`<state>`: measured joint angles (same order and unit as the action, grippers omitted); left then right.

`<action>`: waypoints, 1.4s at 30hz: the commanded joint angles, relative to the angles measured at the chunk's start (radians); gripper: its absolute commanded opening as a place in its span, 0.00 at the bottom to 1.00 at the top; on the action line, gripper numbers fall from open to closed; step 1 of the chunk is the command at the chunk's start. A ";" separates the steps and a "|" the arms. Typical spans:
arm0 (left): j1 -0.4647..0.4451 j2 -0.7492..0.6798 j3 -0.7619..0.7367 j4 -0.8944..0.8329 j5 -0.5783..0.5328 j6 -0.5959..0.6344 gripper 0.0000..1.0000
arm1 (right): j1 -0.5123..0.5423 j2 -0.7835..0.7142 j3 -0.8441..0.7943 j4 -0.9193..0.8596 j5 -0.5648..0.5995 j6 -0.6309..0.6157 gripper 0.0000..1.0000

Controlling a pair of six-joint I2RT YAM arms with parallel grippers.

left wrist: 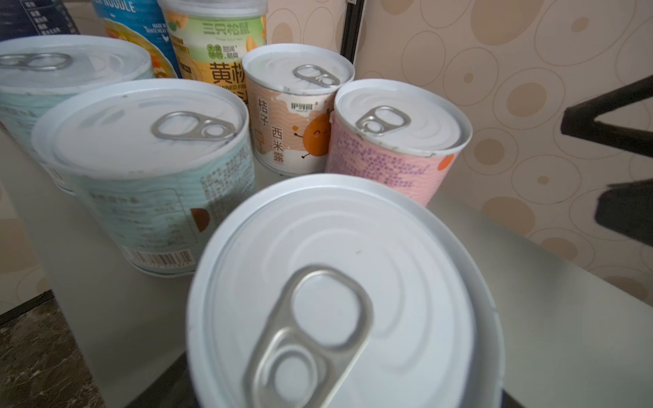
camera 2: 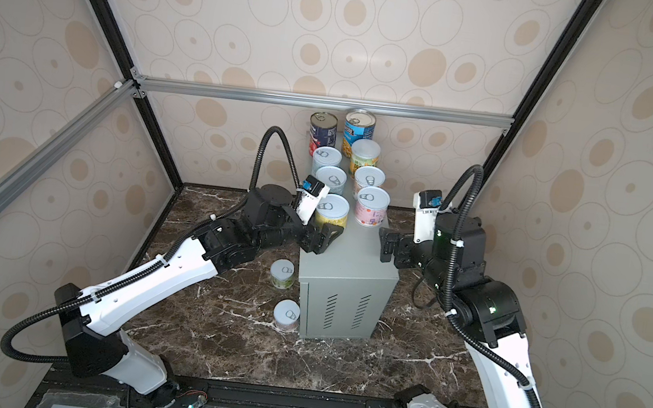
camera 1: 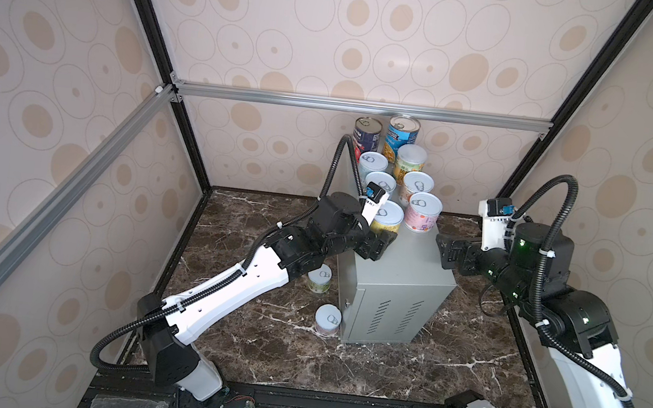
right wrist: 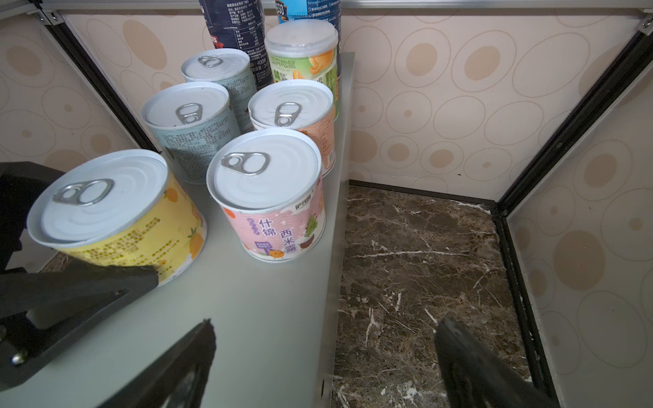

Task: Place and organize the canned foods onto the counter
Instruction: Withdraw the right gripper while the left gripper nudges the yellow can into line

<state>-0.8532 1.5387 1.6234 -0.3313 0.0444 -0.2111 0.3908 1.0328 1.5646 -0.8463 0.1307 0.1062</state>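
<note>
The counter is a grey metal box with vent slots. On its top stand two rows of cans: a navy-red can and a blue-yellow can at the back, then a green-yellow can, two pale teal cans, an orange-labelled can and a pink can. My left gripper is closing on a yellow can, which tilts slightly on the top, in front of the teal cans. My right gripper hangs open over the counter's right edge.
Two more short cans stand on the brown marble floor left of the counter, one with a green label and one nearer the front. Patterned walls with black and aluminium frame bars enclose the space.
</note>
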 commanded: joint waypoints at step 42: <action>0.041 -0.113 -0.034 -0.065 0.101 0.041 0.98 | -0.027 -0.042 -0.041 0.029 -0.076 -0.043 1.00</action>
<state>-0.8272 1.5085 1.6077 -0.3443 0.1154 -0.1829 0.3698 1.0027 1.5288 -0.8375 0.0841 0.0883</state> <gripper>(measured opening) 0.978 0.997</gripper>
